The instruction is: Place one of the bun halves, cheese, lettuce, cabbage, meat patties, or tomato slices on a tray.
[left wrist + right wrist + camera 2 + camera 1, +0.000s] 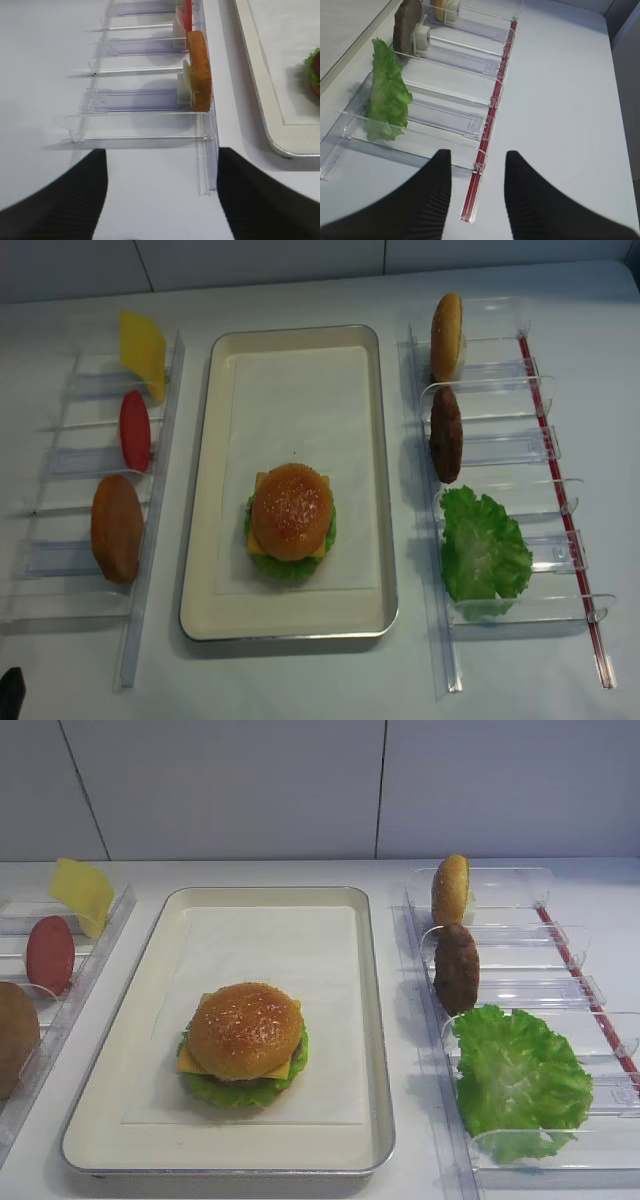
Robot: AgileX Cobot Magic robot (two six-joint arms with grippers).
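A stacked burger sits on the paper-lined metal tray (378,1020), topped by the sesame-seeded bun half (246,1028) over cheese and lettuce. Spare lettuce (520,1075), a meat patty (456,967) and a bun half (450,888) stand in the right rack. Cheese (82,892), a tomato slice (50,953) and a plainer bun half (15,1035) stand in the left rack. No cabbage is in view. My right gripper (478,152) hovers near the right rack's front end, jaws slightly apart and empty. My left gripper (162,150) is open and empty, short of the left rack.
The clear plastic racks (500,450) (70,500) flank the tray on both sides. A red strip (490,125) runs along the right rack's outer edge. White tabletop lies right of that rack and in front of the tray.
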